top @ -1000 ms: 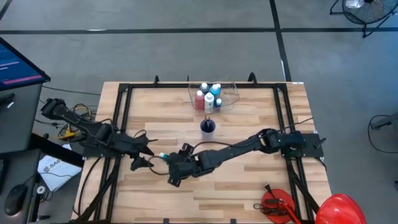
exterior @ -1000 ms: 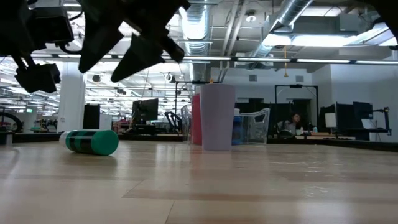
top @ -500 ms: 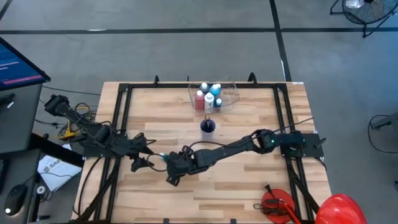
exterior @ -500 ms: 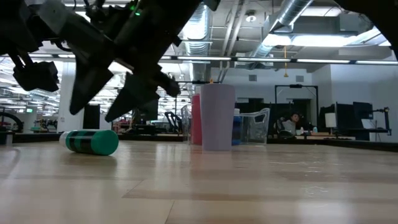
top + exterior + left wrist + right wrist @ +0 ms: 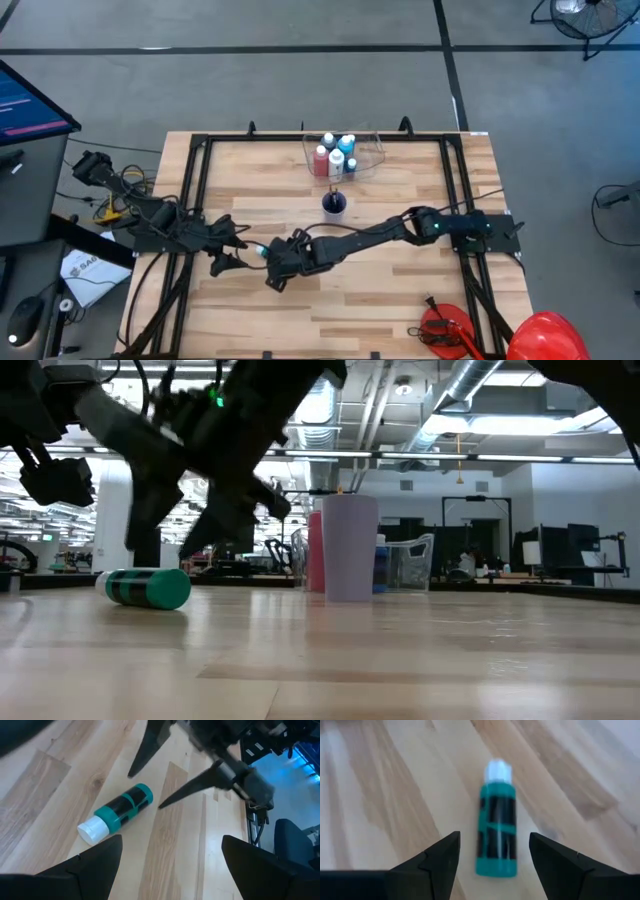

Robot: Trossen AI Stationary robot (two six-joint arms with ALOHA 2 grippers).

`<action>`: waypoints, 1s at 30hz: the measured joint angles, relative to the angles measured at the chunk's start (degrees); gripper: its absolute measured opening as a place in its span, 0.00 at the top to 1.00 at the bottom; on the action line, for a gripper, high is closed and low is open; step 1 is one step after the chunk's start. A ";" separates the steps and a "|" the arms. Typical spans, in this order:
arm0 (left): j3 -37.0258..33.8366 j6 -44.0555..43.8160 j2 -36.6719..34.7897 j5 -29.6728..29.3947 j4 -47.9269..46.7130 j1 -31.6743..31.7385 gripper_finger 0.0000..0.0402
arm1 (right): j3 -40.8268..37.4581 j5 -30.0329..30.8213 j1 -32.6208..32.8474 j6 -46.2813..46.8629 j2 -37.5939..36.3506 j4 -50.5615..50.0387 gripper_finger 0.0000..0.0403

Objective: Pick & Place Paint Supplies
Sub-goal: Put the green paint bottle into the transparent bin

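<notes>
A teal paint bottle with a black label and white cap [image 5: 497, 832] lies on its side on the wooden table, left of centre [image 5: 262, 252] [image 5: 148, 587] [image 5: 117, 812]. My right gripper [image 5: 495, 862] is open and hangs just above the bottle [image 5: 160, 550], one finger on either side, touching nothing [image 5: 277, 263]. My left gripper [image 5: 170, 862] is open and waits just left of the bottle [image 5: 230, 250]. Red, white and blue bottles stand in the clear tub [image 5: 343, 153].
The clear tub [image 5: 368, 150] sits at the table's far middle. A purple cup [image 5: 334, 204] [image 5: 350, 548] holding a brush stands just in front of it. Black frame rails [image 5: 195, 190] run along the left and right sides. A red object [image 5: 445, 328] lies at the near right corner.
My right gripper has moved toward the table's left edge and come down over the teal bottle, staying open. The bottle has not moved.
</notes>
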 joint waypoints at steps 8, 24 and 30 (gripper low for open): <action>0.00 -0.01 0.00 0.00 0.01 0.00 0.17 | -0.15 -3.13 0.37 1.48 2.29 -1.51 0.43; 0.00 0.39 0.02 -0.08 -0.03 0.02 0.17 | -0.06 -2.93 -0.13 2.97 2.62 1.03 0.43; 0.00 0.39 0.02 -0.42 -0.04 0.02 0.17 | -0.06 -3.07 -0.74 3.28 2.62 1.00 0.43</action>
